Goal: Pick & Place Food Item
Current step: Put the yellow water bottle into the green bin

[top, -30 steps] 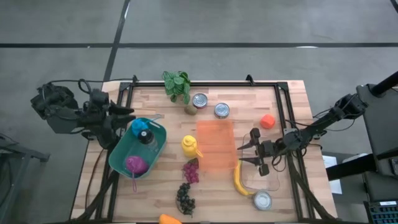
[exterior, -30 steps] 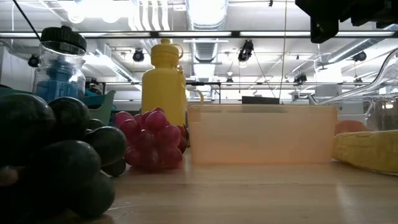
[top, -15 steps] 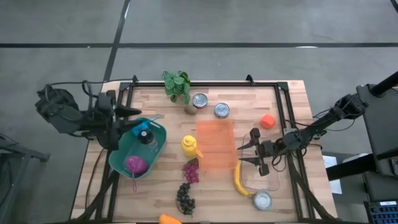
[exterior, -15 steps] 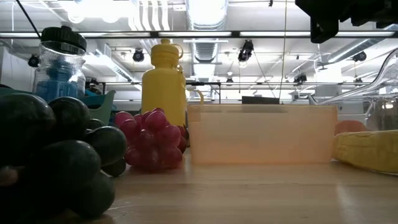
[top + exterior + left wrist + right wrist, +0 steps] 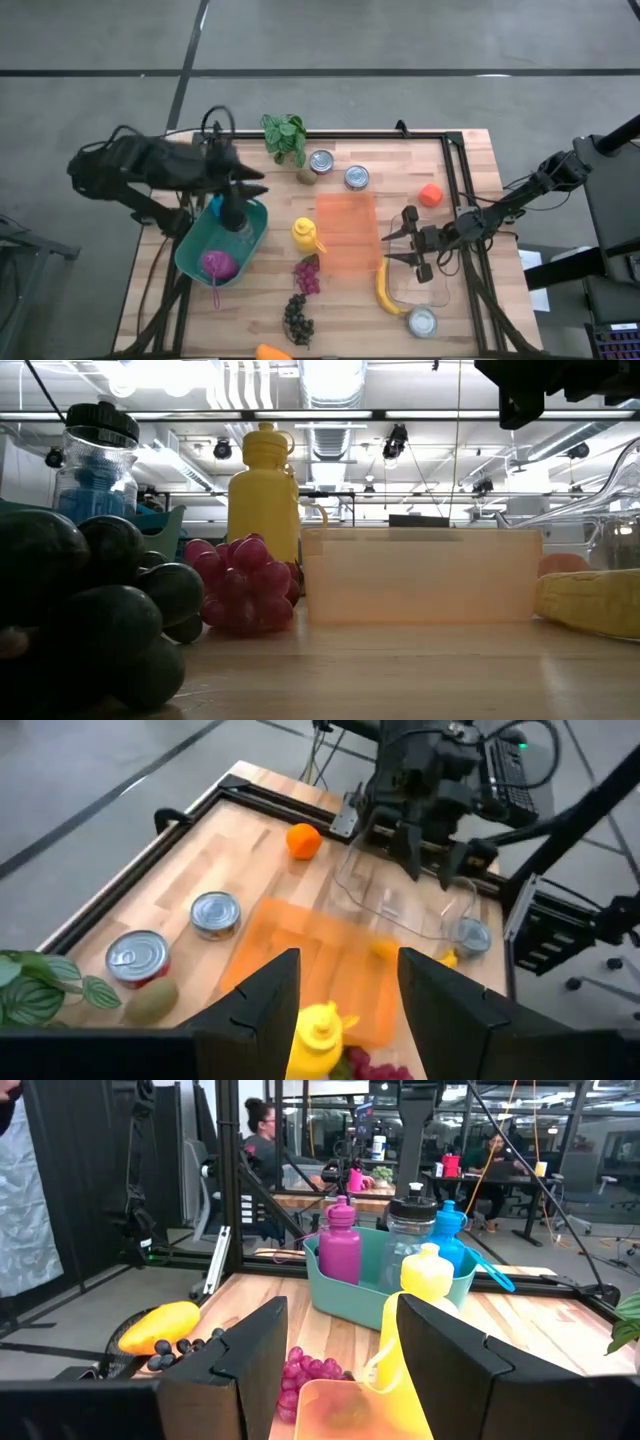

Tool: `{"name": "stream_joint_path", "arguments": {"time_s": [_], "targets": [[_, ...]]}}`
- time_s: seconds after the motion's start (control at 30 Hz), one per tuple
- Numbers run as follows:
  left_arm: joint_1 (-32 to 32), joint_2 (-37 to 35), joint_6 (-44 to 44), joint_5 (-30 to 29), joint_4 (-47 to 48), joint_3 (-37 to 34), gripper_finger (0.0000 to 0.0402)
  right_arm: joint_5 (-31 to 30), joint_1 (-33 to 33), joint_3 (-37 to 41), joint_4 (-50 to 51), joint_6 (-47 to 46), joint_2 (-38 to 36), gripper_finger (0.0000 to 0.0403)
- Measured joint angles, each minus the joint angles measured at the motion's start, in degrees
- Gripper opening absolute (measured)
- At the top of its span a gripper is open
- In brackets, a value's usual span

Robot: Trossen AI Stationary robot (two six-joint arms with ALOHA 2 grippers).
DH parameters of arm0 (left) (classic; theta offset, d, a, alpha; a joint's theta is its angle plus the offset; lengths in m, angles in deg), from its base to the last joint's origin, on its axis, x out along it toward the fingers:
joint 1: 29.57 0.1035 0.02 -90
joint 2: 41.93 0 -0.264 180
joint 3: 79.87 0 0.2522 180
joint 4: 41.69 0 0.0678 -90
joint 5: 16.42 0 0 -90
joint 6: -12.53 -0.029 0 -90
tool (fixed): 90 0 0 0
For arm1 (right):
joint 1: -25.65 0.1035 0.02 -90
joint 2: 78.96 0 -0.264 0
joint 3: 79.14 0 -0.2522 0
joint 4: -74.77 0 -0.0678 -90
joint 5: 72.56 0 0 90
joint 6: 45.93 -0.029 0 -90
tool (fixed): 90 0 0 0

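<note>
Food lies spread over the wooden table: a banana (image 5: 384,290), red grapes (image 5: 307,276), dark grapes (image 5: 297,318), an orange fruit (image 5: 430,195), a kiwi (image 5: 152,1000) and a yellow mango (image 5: 160,1325) at the near edge. My left gripper (image 5: 252,186) hovers open above the far end of the teal basket (image 5: 200,262), pointing toward the table's right; nothing is between its fingers (image 5: 262,995). My right gripper (image 5: 394,248) stands open and level over the clear container (image 5: 425,290), beside the orange translucent tub (image 5: 345,235).
Bottles stand in the teal basket, and a yellow bottle (image 5: 305,233) stands beside the tub. Two cans (image 5: 321,162) (image 5: 356,177) and a small plant (image 5: 284,137) are at the far edge. Another can (image 5: 422,322) lies near the banana. People sit beyond the table.
My left arm has swung from outside the table's left edge toward the right, over the far end of the teal basket, and its wrist has rolled. Its fingers keep the same gap. Nothing on the table has moved.
</note>
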Motion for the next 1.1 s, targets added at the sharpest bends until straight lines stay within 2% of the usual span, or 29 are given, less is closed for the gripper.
{"name": "stream_joint_path", "arguments": {"time_s": [0.1,0.27,0.43,0.57,0.77,0.97,1.1], "targets": [[3.0,3.4,-1.3,1.6,0.5,-0.1,0.0188,0.0,0.0,0.0,0.0,0.0,0.0,0.0189],[6.5,10.2,-4.6,5.2,0.9,0.2,0.0245,0.0,0.0,0.0,0.0,0.0,0.0,0.0189],[7.5,14.3,-8.7,8.9,0.6,3.1,0.0308,0.0,0.0,0.0,0.0,0.0,0.0,0.0189],[7.0,15.2,-13.3,10.3,0.5,4.0,0.034,0.0,0.0,0.0,0.0,0.0,0.0,0.0189],[5.9,15.9,-15.2,10.4,1.0,3.4,0.0348,0.0,0.0,0.0,0.0,0.0,0.0,0.0189],[4.8,18.1,-15.2,5.4,0.5,3.4,0.0348,0.0,0.0,0.0,0.0,0.0,0.0,0.0189],[4.7,20.5,-15.4,5.1,1.2,3.4,0.0348,0.0,0.0,0.0,0.1,0.0,0.0,0.0189]]}}
